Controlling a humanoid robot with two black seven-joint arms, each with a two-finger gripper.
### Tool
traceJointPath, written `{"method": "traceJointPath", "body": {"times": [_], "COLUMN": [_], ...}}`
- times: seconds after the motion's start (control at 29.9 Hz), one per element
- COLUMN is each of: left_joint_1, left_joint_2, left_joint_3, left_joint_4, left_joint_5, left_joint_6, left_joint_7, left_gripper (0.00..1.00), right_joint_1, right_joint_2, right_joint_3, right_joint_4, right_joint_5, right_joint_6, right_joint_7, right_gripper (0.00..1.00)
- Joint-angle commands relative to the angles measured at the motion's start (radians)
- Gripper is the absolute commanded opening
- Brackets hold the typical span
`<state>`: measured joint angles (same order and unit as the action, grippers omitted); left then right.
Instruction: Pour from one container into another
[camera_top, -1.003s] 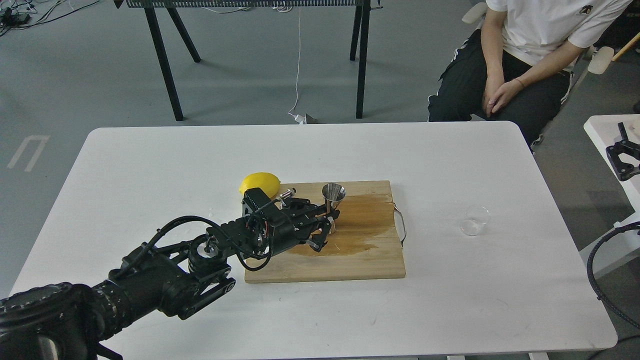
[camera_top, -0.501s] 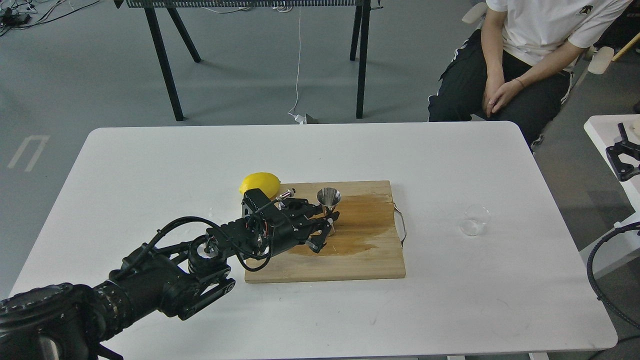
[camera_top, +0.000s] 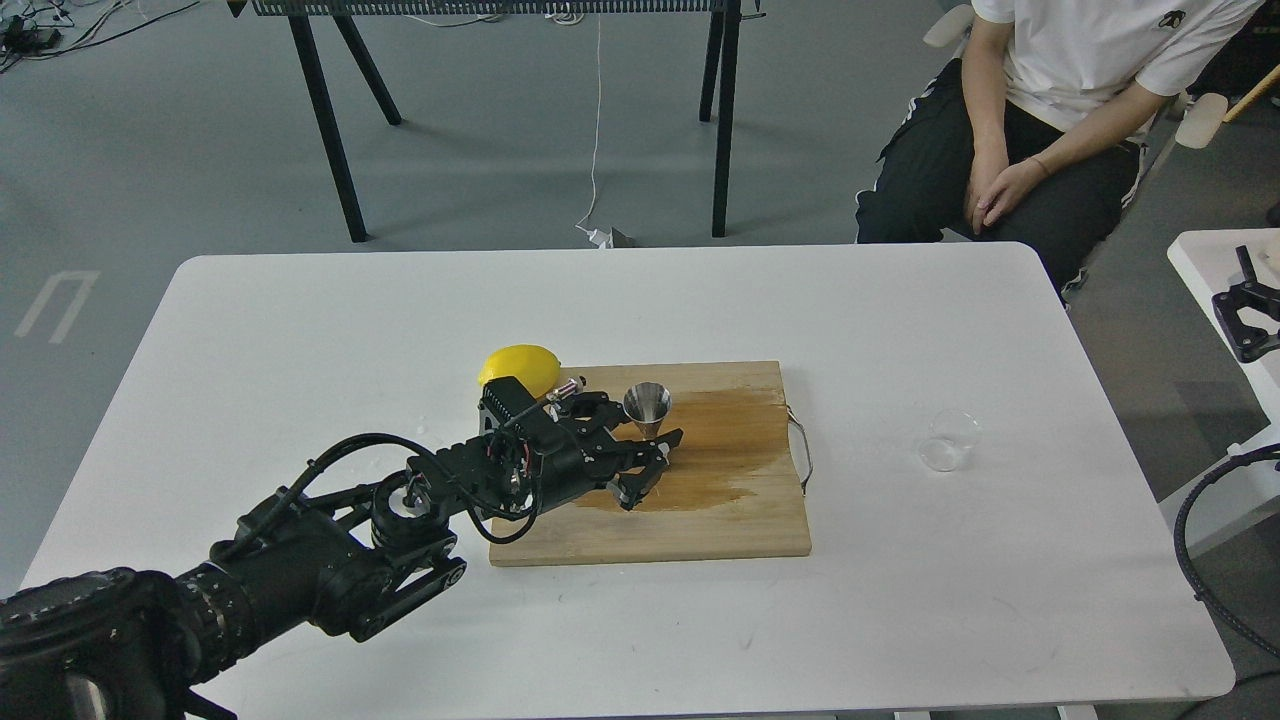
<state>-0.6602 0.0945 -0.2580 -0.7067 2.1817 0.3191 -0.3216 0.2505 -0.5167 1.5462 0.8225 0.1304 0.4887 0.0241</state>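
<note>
The shiny steel jigger (camera_top: 647, 404) stands on the wooden cutting board (camera_top: 720, 525), its open upper cone leaning slightly towards the left. Its lower half is hidden between the fingers of my left gripper (camera_top: 650, 465), which comes in from the lower left and is opening around it. The clear round cup (camera_top: 948, 440) sits alone on the white table (camera_top: 300, 330), well to the right of the board and far from the gripper. My right gripper is out of view.
A yellow lemon (camera_top: 520, 367) lies at the board's back left corner, just behind my left wrist. A dark wet stain (camera_top: 735, 440) spreads across the board. The board's wire handle (camera_top: 803, 452) sticks out right. A seated person (camera_top: 1040, 120) is beyond the table's far right corner.
My left gripper has drawn back to the left, and the jigger has moved left with it, sinking a little lower in the view. The cup and lemon have stayed put.
</note>
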Motion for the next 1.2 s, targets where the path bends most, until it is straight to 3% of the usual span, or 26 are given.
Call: {"method": "traceJointPath", "body": {"times": [0.0,0.17,0.47,0.57,0.7,0.8,0.94,1.17], "left_joint_1": [0.005,0.037,0.054,0.071,0.148,0.186,0.197,0.168], "left_joint_2": [0.005,0.031,0.14,0.226,0.367,0.465,0.536,0.531], "left_joint_3": [0.002,0.003,0.002,-0.013,-0.033,-0.044,-0.081,-0.162], "left_joint_4": [-0.002,-0.037,-0.097,-0.184,-0.344,-0.442,-0.476,-0.478], "left_joint_5": [0.0,0.0,0.0,0.0,0.0,0.0,0.0,-0.553], "left_joint_6": [0.018,0.023,0.025,0.034,0.107,0.133,0.17,0.17], "left_joint_7": [-0.002,-0.004,-0.011,-0.014,-0.019,-0.037,-0.054,-0.146], "left_gripper": [0.6,0.68,0.71,0.73,0.78,0.79,0.81,0.89], "right_joint_1": [0.0,0.0,0.0,0.0,0.0,0.0,-0.011,-0.223], "right_joint_2": [0.0,0.0,0.0,0.0,-0.002,-0.003,-0.002,0.0], "right_joint_3": [0.0,0.002,0.0,0.002,0.006,0.006,0.002,0.014], "right_joint_4": [0.0,0.0,0.0,-0.002,-0.003,0.0,0.01,0.245], "right_joint_5": [0.0,0.0,0.0,0.0,0.0,0.0,0.002,0.032], "right_joint_6": [0.0,0.0,0.0,0.0,0.0,0.0,0.0,0.0], "right_joint_7": [0.0,-0.001,0.0,0.0,0.0,0.0,-0.001,-0.009], "right_gripper": [1.0,1.0,1.0,1.0,1.0,1.0,1.0,1.0]}}
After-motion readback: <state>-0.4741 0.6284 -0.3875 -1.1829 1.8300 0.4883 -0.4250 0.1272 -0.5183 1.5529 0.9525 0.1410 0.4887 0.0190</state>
